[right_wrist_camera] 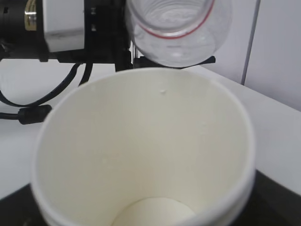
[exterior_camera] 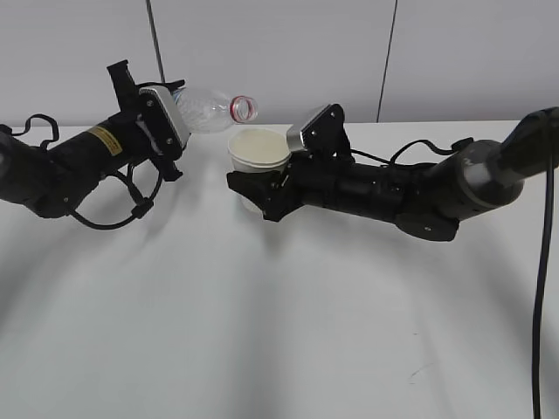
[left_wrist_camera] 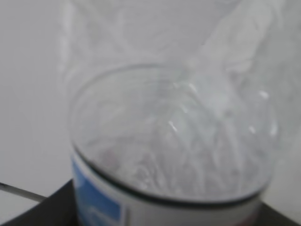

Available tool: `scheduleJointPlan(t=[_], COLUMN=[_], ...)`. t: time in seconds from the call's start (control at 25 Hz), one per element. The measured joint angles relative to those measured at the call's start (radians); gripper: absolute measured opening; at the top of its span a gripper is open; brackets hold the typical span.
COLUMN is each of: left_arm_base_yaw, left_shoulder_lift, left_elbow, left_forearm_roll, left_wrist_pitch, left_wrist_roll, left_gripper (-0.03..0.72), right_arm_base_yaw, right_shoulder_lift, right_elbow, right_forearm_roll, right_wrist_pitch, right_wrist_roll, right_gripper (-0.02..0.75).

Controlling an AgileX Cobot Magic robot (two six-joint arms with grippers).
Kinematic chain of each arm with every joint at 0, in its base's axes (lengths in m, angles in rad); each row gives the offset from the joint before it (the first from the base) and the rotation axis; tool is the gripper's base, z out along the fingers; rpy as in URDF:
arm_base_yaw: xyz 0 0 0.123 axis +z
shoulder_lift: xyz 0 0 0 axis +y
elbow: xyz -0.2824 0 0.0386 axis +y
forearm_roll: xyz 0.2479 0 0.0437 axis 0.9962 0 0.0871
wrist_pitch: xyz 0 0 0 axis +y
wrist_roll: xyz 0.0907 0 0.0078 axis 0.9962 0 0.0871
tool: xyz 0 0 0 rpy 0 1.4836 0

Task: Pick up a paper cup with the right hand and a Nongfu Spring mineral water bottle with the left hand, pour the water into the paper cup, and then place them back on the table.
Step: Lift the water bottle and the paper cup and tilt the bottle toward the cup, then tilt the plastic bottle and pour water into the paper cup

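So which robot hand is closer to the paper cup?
Right. The right hand is gripping the paper cup itself. The left hand is off to the side, tilting the bottle over it.

Exterior view: looks from the front, down at a slant across the white bench (exterior_camera: 279,349) toward the back wall, far enough to take in both arms.
Left wrist view: sits hard against the Nongfu Spring mineral water bottle (left_wrist_camera: 174,141), facing along its clear body; the bottle is blurred and fills nearly the whole frame.
Right wrist view: looks from just behind and above the paper cup (right_wrist_camera: 141,150), down into its mouth and onward toward the left arm.
Shared: all three show the bottle; exterior and right wrist views both show the cup beneath the bottle's mouth.
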Motion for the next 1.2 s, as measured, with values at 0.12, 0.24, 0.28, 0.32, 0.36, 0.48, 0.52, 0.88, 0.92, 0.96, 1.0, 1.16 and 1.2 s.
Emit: scheduleJointPlan(t=[0.12, 0.24, 0.28, 0.32, 0.36, 0.48, 0.52, 0.88, 0.92, 0.96, 1.0, 1.16, 1.2], left_arm_base_yaw=[0.000, 0.000, 0.000, 0.000, 0.000, 0.000, 0.000, 0.000, 0.000, 0.000, 0.000, 0.003, 0.005], left_shoulder_lift=[0.000, 0.000, 0.000, 0.000, 0.000, 0.000, 0.000, 0.000, 0.000, 0.000, 0.000, 0.000, 0.000], left_elbow=[0.000, 0.000, 0.000, 0.000, 0.000, 0.000, 0.000, 0.000, 0.000, 0.000, 0.000, 0.000, 0.000], left_forearm_roll=[0.000, 0.000, 0.000, 0.000, 0.000, 0.000, 0.000, 0.000, 0.000, 0.000, 0.000, 0.000, 0.000], left_wrist_pitch=[-0.007, -0.016, -0.021, -0.025, -0.028, -0.031, -0.031, -0.032, -0.032, -0.032, -0.032, -0.035, -0.037], left_wrist_roll=[0.023, 0.030, 0.032, 0.033, 0.033, 0.034, 0.034, 0.067, 0.075, 0.078, 0.080, 0.084, 0.084], left_gripper=[0.365, 0.365, 0.365, 0.365, 0.365, 0.365, 0.365, 0.365, 0.365, 0.365, 0.365, 0.365, 0.365], right_arm_base_yaw=[0.000, 0.000, 0.000, 0.000, 0.000, 0.000, 0.000, 0.000, 0.000, 0.000, 0.000, 0.000, 0.000], right_shoulder_lift=[0.000, 0.000, 0.000, 0.000, 0.000, 0.000, 0.000, 0.000, 0.000, 0.000, 0.000, 0.000, 0.000], right_elbow=[0.000, 0.000, 0.000, 0.000, 0.000, 0.000, 0.000, 0.000, 0.000, 0.000, 0.000, 0.000, 0.000], right_forearm_roll=[-0.027, -0.041, -0.041, -0.041, -0.043, -0.044, -0.044, -0.075, -0.083, -0.087, -0.090, -0.093, -0.091], right_wrist_pitch=[0.002, 0.022, 0.027, 0.033, 0.035, 0.056, 0.061, 0.075, 0.075, 0.075, 0.075, 0.075, 0.075], right_wrist_roll=[0.017, 0.021, 0.022, 0.023, 0.023, 0.023, 0.023, 0.023, 0.023, 0.023, 0.023, 0.023, 0.023], right_gripper=[0.524, 0.524, 0.524, 0.524, 0.524, 0.524, 0.524, 0.524, 0.524, 0.524, 0.524, 0.524, 0.524])
